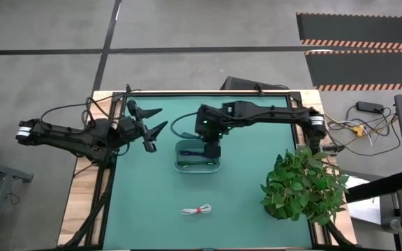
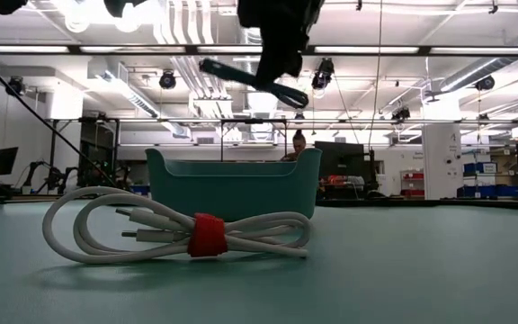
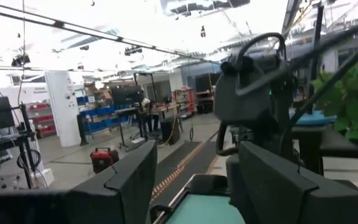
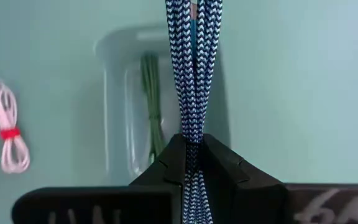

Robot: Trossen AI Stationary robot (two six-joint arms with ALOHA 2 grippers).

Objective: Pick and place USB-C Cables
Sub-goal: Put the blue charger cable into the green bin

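2 risks from here, as judged. Pinches the dark blue cable (image 4: 194, 62) in the right gripper (image 4: 193, 146), fingers clamped tight on the braid, hanging over the tray (image 1: 179, 166) near the middle of the table (image 1: 250, 209), toward its far edge. Could drape a loop across the rim and spill out if released off-centre or too high. Could also snag the green cable (image 4: 152, 93) lying inside and drag it out on retreat. Leaves the white cable (image 1: 197, 210) alone near the front edge. Waits with the left gripper (image 1: 155, 120) half open by the far left corner.
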